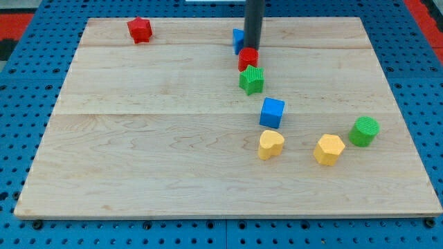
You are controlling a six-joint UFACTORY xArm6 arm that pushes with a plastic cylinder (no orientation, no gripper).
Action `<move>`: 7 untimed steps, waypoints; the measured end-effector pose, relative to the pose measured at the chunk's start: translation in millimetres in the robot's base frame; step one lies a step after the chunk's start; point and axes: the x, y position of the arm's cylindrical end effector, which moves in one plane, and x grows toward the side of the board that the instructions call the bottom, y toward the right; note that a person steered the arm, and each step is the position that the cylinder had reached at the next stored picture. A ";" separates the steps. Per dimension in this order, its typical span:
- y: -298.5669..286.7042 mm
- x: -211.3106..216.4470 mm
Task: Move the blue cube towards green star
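The blue cube (272, 112) looks light, stiff and smooth, so I judge it will slide easily and may spin if struck off-centre (best pushed flat on its lower face). It is a small bright block sitting just below and right of the green star (251, 80), near the board's middle. There is no pincer, only a rod; my tip (252, 48) rests at the red block (248, 59), above the star, beside another blue block (239, 39).
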 end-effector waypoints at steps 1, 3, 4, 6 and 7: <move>-23.9 -31.7; 47.3 -11.2; 66.3 -6.8; 66.5 -6.8; 66.5 -6.8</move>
